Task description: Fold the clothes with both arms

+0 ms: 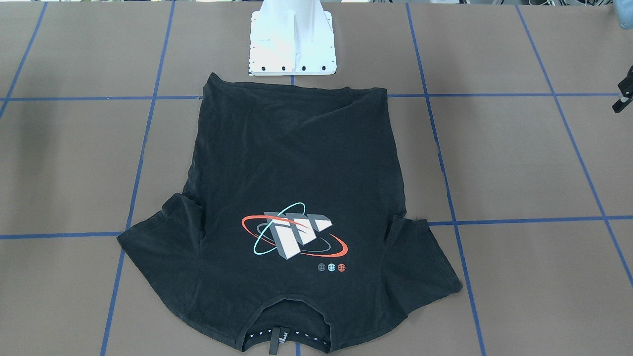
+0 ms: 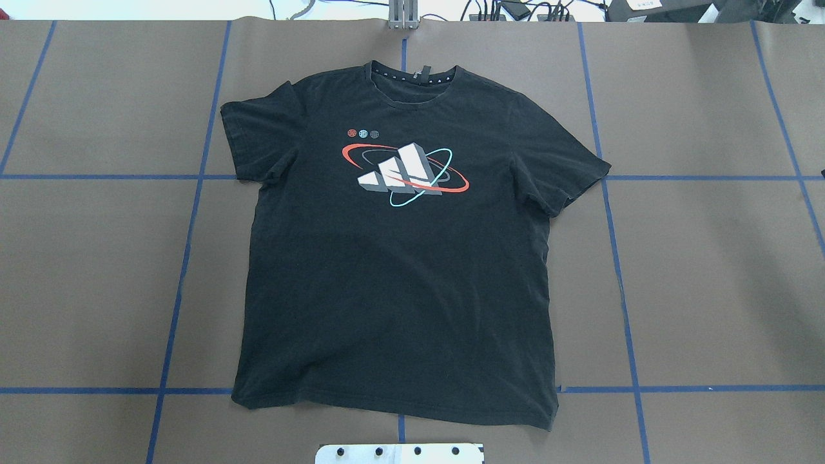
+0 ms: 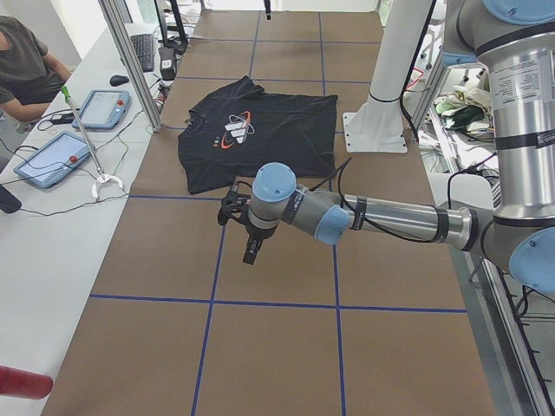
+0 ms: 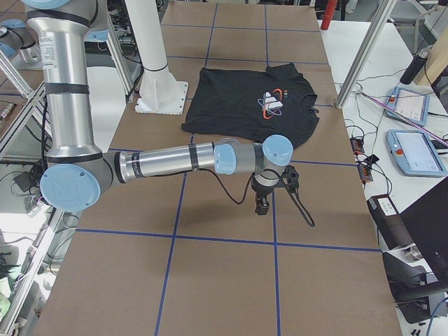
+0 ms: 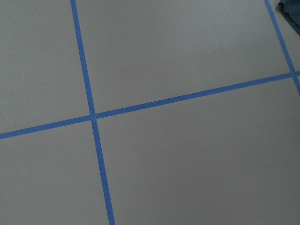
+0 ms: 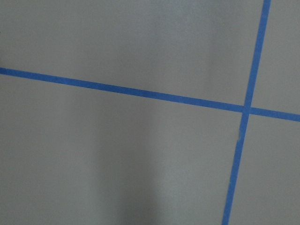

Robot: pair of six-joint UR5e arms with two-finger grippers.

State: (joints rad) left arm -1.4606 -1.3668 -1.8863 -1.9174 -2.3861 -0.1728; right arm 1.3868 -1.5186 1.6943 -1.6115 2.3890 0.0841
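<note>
The clothes, one black T-shirt (image 2: pixel 399 270) with a white, red and teal orbit logo (image 2: pixel 405 174), lie flat and unfolded, print up, in the middle of the table, collar on the far side from the base. The front-facing view also takes in the T-shirt (image 1: pixel 296 163). My left gripper (image 3: pixel 249 254) hangs over bare table well off the shirt's side, and I cannot tell whether it is open or shut. My right gripper (image 4: pixel 261 205) hovers off the opposite side, its state also unclear. Both wrist views show only tabletop and blue tape; a dark cloth corner (image 5: pixel 293 9) peeks in.
The white base plate (image 1: pixel 292 44) stands just behind the shirt's hem. A side bench holds tablets (image 3: pixel 52 160) and cables, with a seated person (image 3: pixel 26 61) beside it. Aluminium posts (image 3: pixel 130 61) rise at the table's far edge. Brown tabletop with blue tape lines (image 2: pixel 619 258) surrounds the shirt.
</note>
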